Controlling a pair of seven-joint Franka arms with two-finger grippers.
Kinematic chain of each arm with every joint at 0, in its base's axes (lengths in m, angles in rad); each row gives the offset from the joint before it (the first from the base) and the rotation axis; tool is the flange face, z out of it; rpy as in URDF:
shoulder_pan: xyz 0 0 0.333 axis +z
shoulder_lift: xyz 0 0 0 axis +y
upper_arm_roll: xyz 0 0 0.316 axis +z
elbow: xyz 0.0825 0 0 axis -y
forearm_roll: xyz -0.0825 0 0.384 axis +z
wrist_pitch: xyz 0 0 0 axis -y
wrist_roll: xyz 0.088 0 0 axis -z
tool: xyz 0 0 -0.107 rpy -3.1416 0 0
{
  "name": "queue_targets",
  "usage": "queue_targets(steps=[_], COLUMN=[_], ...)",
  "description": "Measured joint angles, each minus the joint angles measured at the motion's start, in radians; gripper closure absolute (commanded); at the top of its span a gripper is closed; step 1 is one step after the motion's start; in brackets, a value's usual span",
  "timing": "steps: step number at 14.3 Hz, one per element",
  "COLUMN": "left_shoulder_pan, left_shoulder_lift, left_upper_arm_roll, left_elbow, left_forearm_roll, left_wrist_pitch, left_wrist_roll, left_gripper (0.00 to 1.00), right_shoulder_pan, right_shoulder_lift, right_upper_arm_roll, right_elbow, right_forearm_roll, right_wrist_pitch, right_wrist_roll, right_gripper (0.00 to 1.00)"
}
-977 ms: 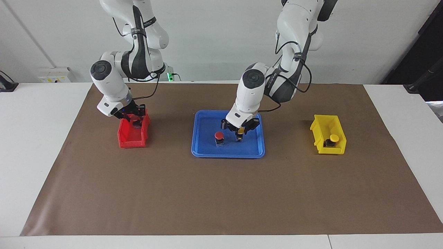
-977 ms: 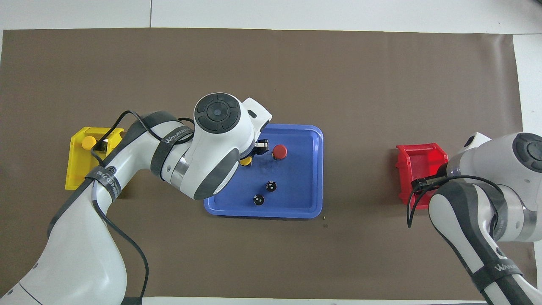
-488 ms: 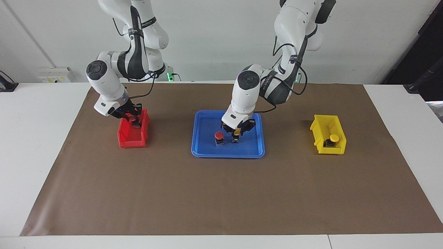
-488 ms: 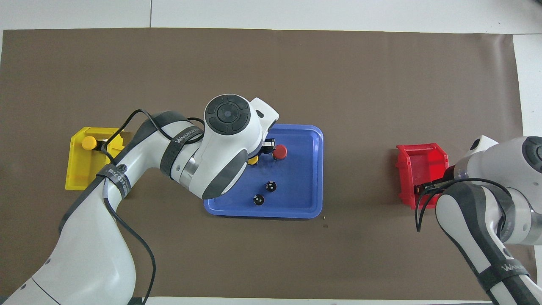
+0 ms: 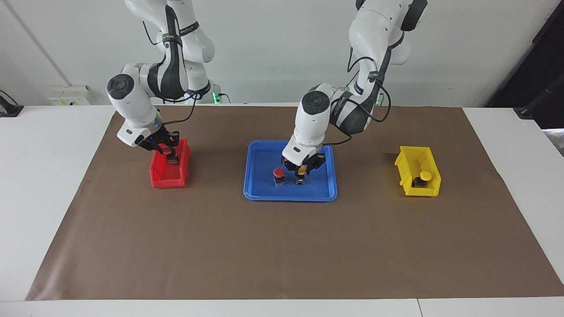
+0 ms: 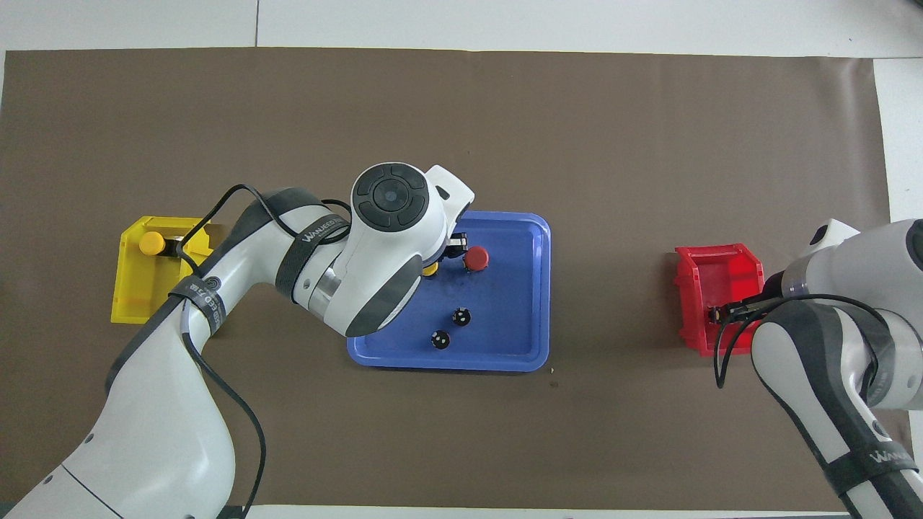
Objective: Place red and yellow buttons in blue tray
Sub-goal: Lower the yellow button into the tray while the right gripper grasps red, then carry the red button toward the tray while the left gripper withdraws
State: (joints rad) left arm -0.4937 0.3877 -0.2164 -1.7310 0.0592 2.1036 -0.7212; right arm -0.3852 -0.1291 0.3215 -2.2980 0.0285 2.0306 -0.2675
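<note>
Pinching a yellow button (image 5: pixel 301 170) with the left gripper (image 5: pixel 301 172), low inside the blue tray (image 5: pixel 257 192), fingers clamped on its cap and base. Right next to those fingers, toward the right arm's end: a red button (image 5: pixel 278 173), standing upright on the tray floor, close but apart. Also in the tray, nearer the robots than the fingers, two little dark cylinders (image 6: pixel 451 327), mostly hidden by the arm in the facing view.

Right gripper (image 5: pixel 169 153) down in the red bin (image 5: pixel 165 179), fingers closed around something red, looks like a second red button (image 5: pixel 168 152), hard to make out against the bin wall. Can't tell if it sits on the bin floor or is lifted off it.

Well off from both sets of fingers, at the left arm's end: yellow bin (image 5: pixel 407 187) with the other yellow button (image 5: pixel 424 176) sitting inside, untouched. All of it on a brown mat (image 5: pixel 282 246).
</note>
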Motion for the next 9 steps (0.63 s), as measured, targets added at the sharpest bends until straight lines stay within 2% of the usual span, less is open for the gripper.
queue_targets(steps=[1, 3, 4, 7, 9], left_shoulder_pan=[0.000, 0.000, 0.000, 0.000, 0.000], left_shoulder_lift=[0.000, 0.000, 0.000, 0.001, 0.003], left_upper_arm_roll=[0.000, 0.001, 0.001, 0.002, 0.004], left_elbow=[0.001, 0.001, 0.001, 0.001, 0.001], left_forearm_roll=[0.000, 0.001, 0.001, 0.002, 0.003], left_wrist_pitch=[0.000, 0.000, 0.000, -0.001, -0.001], left_wrist_roll=[0.000, 0.000, 0.000, -0.001, -0.001], left_gripper=[0.80, 0.58, 0.51, 0.39, 0.38], right_shoulder_pan=[0.000, 0.013, 0.036, 0.170, 0.263], right_shoulder_lift=[0.000, 0.003, 0.011, 0.060, 0.092], right_upper_arm_roll=[0.002, 0.006, 0.007, 0.011, 0.015], right_elbow=[0.054, 0.169, 0.222, 0.333, 0.353], right_forearm_roll=[0.001, 0.008, 0.011, 0.021, 0.039], right_wrist_pitch=[-0.056, -0.164, -0.201, -0.218, -0.158], right_wrist_roll=[0.001, 0.032, 0.076, 0.299, 0.444], right_gripper=[0.80, 0.80, 0.80, 0.80, 0.81])
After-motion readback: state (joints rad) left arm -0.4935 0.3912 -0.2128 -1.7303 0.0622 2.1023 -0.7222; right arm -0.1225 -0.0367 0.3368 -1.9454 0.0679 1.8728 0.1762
